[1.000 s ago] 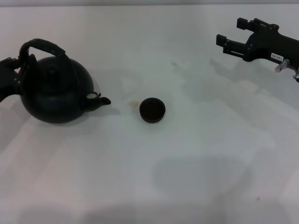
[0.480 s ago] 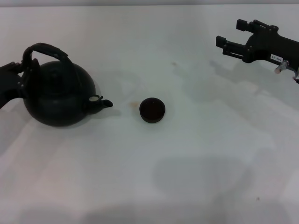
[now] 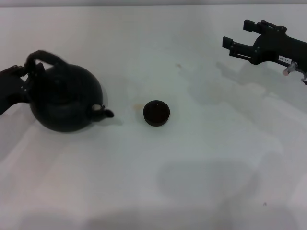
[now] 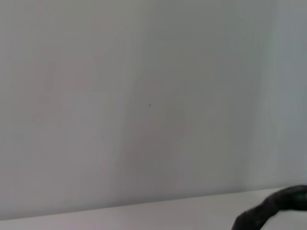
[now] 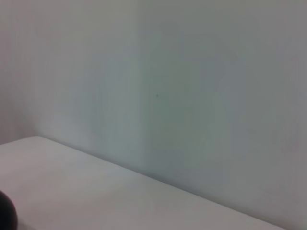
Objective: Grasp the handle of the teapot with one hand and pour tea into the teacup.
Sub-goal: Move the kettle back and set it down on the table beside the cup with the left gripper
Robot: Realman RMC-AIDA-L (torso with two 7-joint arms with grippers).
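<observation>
The black teapot (image 3: 67, 98) is at the left of the head view, upright, its short spout (image 3: 103, 111) pointing right toward the teacup (image 3: 156, 113). That small black teacup stands on the white table a short gap to the right of the spout. My left gripper (image 3: 21, 76) comes in from the left edge and is shut on the left end of the arched handle (image 3: 43, 56). My right gripper (image 3: 238, 36) hovers open at the far right, well away from both. A dark curved piece, probably the handle (image 4: 273, 208), shows in the left wrist view.
The white table (image 3: 192, 182) stretches wide in front of and to the right of the cup. A dark rounded shape (image 5: 5, 215) shows at the corner of the right wrist view; I cannot tell what it is.
The teapot has shifted slightly right and toward me and turned a little, its spout now pointing more to the front. The right arm has stayed still.
</observation>
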